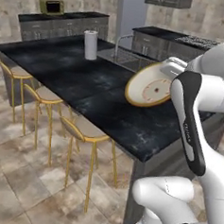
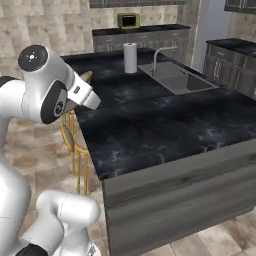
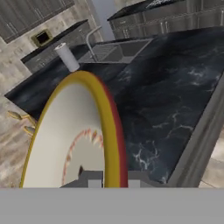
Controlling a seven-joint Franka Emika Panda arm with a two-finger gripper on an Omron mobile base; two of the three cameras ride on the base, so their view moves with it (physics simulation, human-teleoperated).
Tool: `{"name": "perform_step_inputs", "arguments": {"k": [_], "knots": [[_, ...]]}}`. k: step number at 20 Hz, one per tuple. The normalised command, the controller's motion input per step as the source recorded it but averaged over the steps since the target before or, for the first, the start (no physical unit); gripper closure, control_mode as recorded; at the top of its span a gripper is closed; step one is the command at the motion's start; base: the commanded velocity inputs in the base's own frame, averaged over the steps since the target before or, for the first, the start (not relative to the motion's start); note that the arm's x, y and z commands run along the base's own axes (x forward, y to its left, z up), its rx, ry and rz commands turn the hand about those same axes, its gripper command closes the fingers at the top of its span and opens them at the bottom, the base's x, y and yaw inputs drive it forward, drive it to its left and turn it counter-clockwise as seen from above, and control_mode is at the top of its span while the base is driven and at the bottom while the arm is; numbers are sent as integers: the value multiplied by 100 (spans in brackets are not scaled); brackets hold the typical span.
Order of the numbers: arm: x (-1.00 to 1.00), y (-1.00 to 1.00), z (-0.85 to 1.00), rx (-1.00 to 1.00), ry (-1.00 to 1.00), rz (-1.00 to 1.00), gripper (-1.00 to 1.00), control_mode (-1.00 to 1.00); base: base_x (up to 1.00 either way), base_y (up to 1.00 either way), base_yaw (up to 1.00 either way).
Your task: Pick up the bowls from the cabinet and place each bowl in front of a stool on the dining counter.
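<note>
The cream bowl (image 1: 149,86) with its yellowish rim and reddish inner marks stands tilted on edge in the air over the near right part of the dining counter (image 1: 87,91). My gripper (image 3: 113,180) is shut on the bowl's rim (image 3: 114,144), one fingertip on each side of it. In the left base view the hand (image 1: 172,67) sits at the bowl's upper right. A tan sliver of the bowl (image 2: 86,76) pokes out behind my arm in the right base view. The blue floral bowl and the cabinet are out of view.
Three gold-legged stools (image 1: 82,130) line the counter's left side. A paper towel roll (image 1: 90,44) and a sink with a tap (image 2: 176,77) sit at the counter's far part. A yellow appliance (image 1: 51,6) stands on the back counter.
</note>
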Motion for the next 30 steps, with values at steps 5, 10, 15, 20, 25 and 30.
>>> {"name": "perform_step_inputs", "arguments": {"k": [5,10,15,20,25,30], "knots": [[0,0,0,0,0,0,100,100,20,100,-55],[0,0,0,0,0,0,100,100,2,100,-47],[0,0,0,0,0,0,100,100,0,100,-44],[0,0,0,0,0,0,100,100,9,100,-43],[0,0,0,0,0,0,100,100,21,100,-45],[0,0,0,0,0,0,100,100,35,98,-47]]}}
